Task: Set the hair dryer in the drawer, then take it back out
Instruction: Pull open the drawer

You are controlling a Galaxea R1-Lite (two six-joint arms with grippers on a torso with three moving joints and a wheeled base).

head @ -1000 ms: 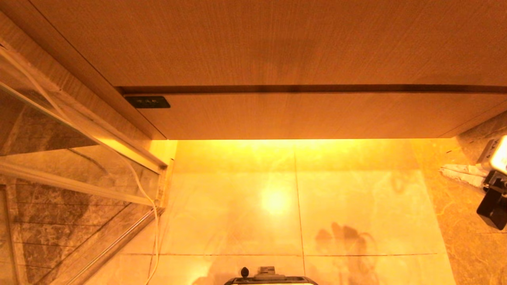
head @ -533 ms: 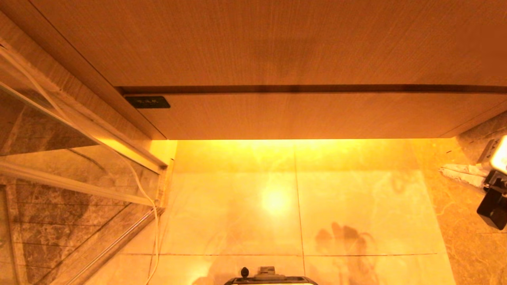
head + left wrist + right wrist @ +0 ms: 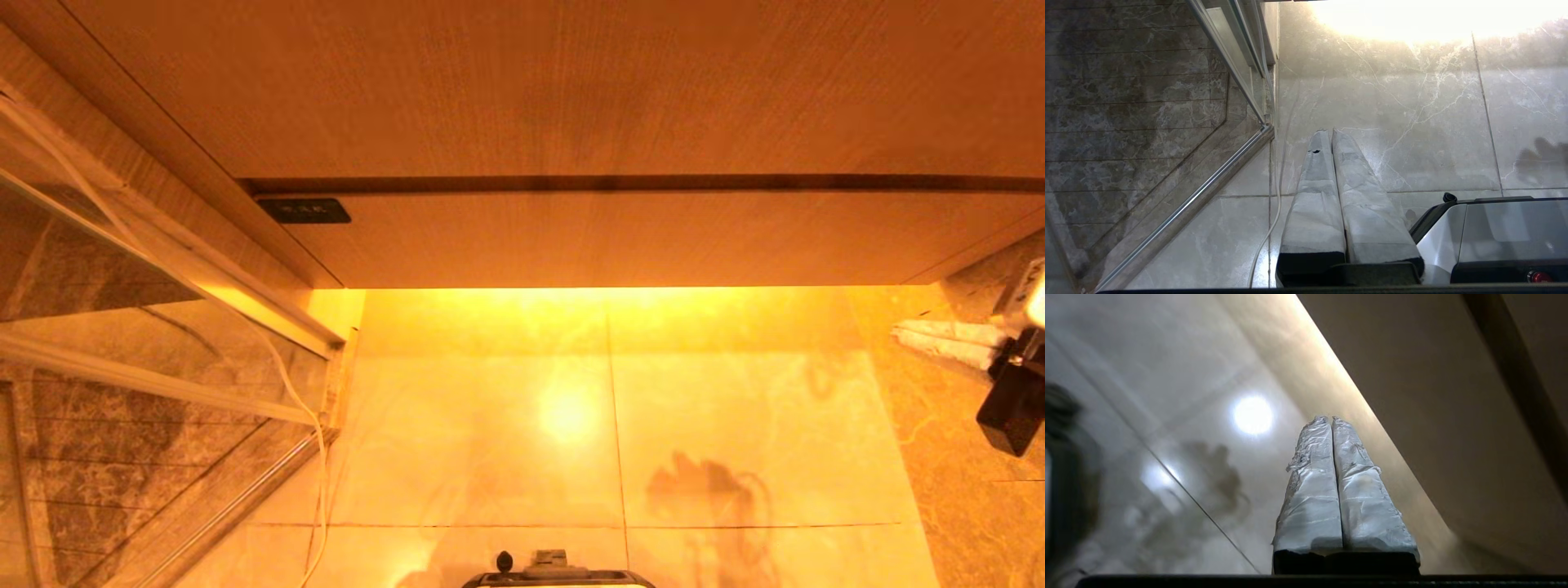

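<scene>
Overhead, the drawer (image 3: pixel 637 237) sat closed, its flat wood-grain front flush beneath the desk (image 3: pixel 522 82) and marked by a small black label (image 3: pixel 304 211) at its left end. No hair dryer appeared in any view, so its place could not be told. Below the drawer front, a glossy marble floor (image 3: pixel 490 441) glowed under warm light. At the far right edge of the head view, the right gripper (image 3: pixel 898 335) hung above the floor, near the right end of the drawer, its wrapped pale fingers (image 3: pixel 1310 486) pressed together and holding nothing. Low beside the robot base (image 3: pixel 1494 228), the left gripper (image 3: pixel 1327 131) pointed at the floor, its fingers likewise pressed together and empty. A glass door frame (image 3: pixel 163 359) and a thin pale cord (image 3: pixel 314 457) lay at the left.
</scene>
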